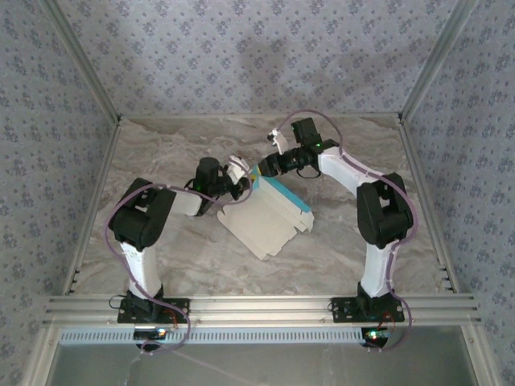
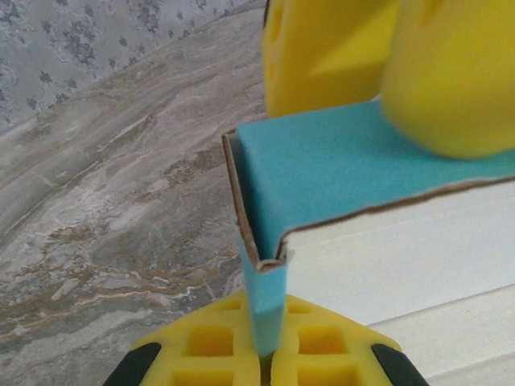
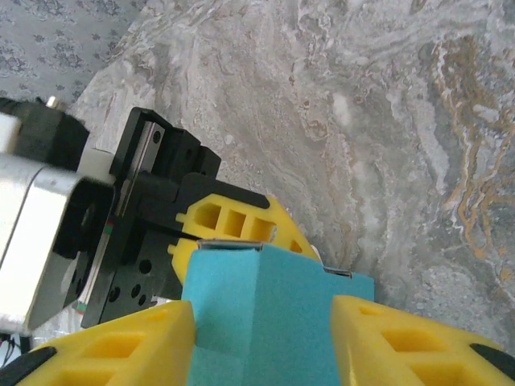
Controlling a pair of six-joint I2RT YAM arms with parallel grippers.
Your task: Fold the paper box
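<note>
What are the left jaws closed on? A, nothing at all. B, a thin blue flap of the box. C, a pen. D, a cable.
B: the left wrist view shows the left jaws shut on a thin blue flap of the box.

Fingers of right tool (image 3: 261, 342) apart, blue paper box (image 3: 265, 293) between; left tool (image 3: 232, 223) at its far edge; marbled worktop (image 3: 362, 121) beyond.

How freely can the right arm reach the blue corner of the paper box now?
Yes, it seems so: the right gripper straddles the paper box at that blue corner, and the left gripper pinches a flap beside it.
</note>
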